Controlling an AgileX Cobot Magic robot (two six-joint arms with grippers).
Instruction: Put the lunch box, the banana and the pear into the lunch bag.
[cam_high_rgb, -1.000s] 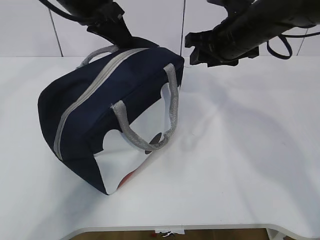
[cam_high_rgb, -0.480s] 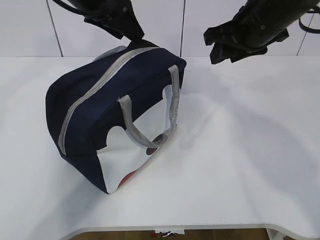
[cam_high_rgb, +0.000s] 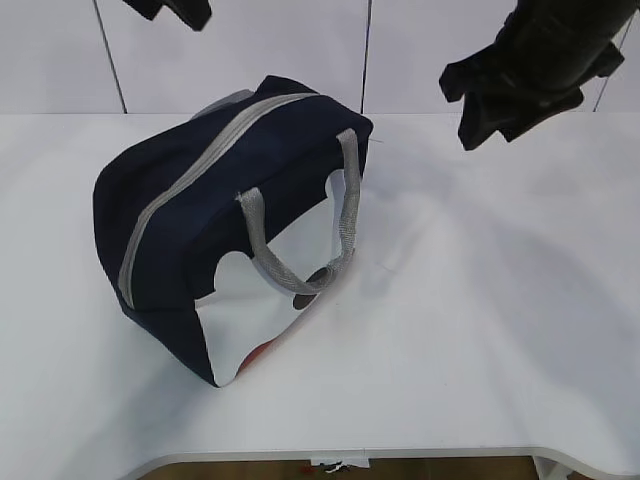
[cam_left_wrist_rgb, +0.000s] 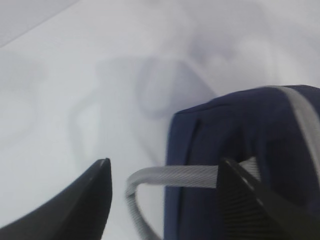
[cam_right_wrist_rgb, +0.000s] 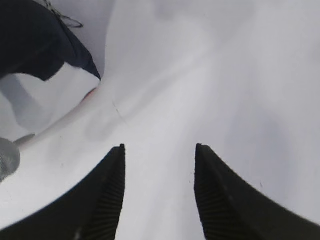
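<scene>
The navy lunch bag (cam_high_rgb: 190, 210) stands on the white table (cam_high_rgb: 480, 330), its grey zipper (cam_high_rgb: 185, 185) shut along the top and its grey handle (cam_high_rgb: 340, 230) hanging over the white side panel. The lunch box, banana and pear are out of view. My left gripper (cam_left_wrist_rgb: 165, 167) is open and empty, raised above the bag's far end and its other handle (cam_left_wrist_rgb: 175, 176); in the exterior view only its tip (cam_high_rgb: 170, 10) shows at the top edge. My right gripper (cam_right_wrist_rgb: 159, 147) is open and empty above bare table; it also hangs at the exterior view's upper right (cam_high_rgb: 525, 75).
The table's front edge (cam_high_rgb: 400, 455) runs along the bottom of the exterior view. A white panelled wall (cam_high_rgb: 300, 50) stands behind. The bag's corner (cam_right_wrist_rgb: 50, 45) shows at the upper left of the right wrist view.
Both arms have risen away from the bag, the left up out of the top edge, the right up and to the right. The bag has settled slightly upright.
</scene>
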